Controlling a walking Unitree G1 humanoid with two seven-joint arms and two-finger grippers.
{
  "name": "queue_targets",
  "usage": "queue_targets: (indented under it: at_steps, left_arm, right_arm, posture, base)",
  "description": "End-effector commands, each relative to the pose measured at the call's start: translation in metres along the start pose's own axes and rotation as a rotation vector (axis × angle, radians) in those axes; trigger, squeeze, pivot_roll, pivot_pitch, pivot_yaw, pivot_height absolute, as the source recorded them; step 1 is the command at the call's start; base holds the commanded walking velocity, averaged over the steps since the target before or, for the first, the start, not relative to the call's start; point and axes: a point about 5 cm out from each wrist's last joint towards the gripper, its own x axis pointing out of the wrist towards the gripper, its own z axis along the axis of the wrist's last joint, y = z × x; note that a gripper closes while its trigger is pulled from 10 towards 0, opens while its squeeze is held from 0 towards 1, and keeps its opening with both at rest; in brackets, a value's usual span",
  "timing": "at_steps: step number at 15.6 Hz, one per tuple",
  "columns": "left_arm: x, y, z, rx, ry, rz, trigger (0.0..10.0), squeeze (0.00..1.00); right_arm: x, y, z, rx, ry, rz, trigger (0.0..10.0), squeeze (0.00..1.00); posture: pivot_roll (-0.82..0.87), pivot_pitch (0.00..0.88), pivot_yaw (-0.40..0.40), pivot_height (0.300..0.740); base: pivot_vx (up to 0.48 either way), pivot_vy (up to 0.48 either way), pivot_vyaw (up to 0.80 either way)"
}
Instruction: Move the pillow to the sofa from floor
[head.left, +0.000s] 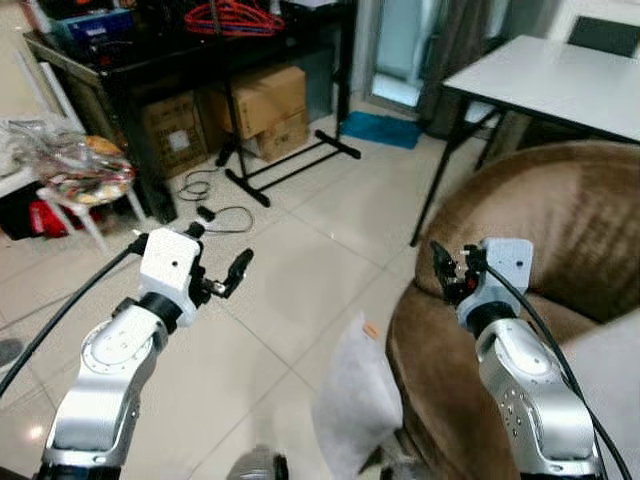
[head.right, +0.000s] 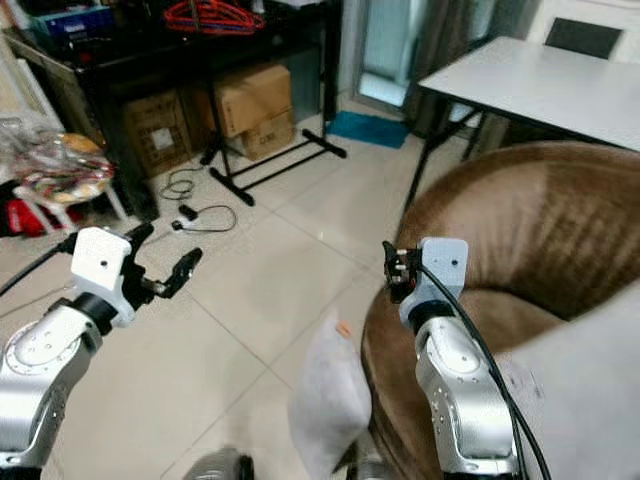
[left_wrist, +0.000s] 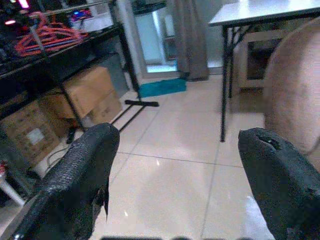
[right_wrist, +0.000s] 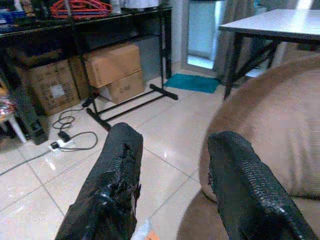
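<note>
A white pillow (head.left: 355, 400) stands on the tiled floor, leaning against the front of the brown sofa (head.left: 560, 220). A second pale cushion (head.right: 580, 370) lies on the sofa seat at the right. My left gripper (head.left: 218, 252) is raised above the open floor to the pillow's left, and its fingers (left_wrist: 80, 170) stand wide apart with nothing between them. My right gripper (head.left: 448, 268) hovers by the sofa's arm, above and to the right of the pillow. It is open too, and its fingers (right_wrist: 117, 175) hold nothing.
A white table (head.left: 560, 80) on black legs stands behind the sofa. A black shelf (head.left: 150, 60) with cardboard boxes (head.left: 262, 100), a black rack stand (head.left: 290, 165) and a floor cable (head.left: 215, 212) lie ahead. A small stool with bags (head.left: 70, 170) is at the left.
</note>
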Motion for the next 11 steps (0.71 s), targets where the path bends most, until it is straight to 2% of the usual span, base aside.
queue_targets:
  at_steps: [1,9,11]
  left_arm:
    - [0.0007,-0.0021,-0.0018,0.007,0.006,-0.003,10.0,0.00]
    - [0.0023,-0.0052,-0.0077,0.007,0.031,0.022,10.0,0.00]
    - [0.0026,-0.0064,-0.0063,-0.007,0.017,0.014,10.0,0.00]
  right_arm:
    - [-0.0001,-0.0005,-0.0008,-0.004,0.001,0.004,10.0,0.00]
    - [0.0019,0.0029,-0.0028,-0.027,0.019,0.018,10.0,0.00]
    - [0.0024,0.0039,-0.0038,-0.041,0.026,0.025,10.0,0.00]
  posture:
    - [-0.05,0.000,0.022,0.650]
    - [-0.05,0.000,0.013,0.580]
    - [-0.05,0.000,0.015,0.580]
  base:
    - [0.000,0.000,0.00]
    - [0.000,0.000,0.00]
    - [0.000,0.000,0.00]
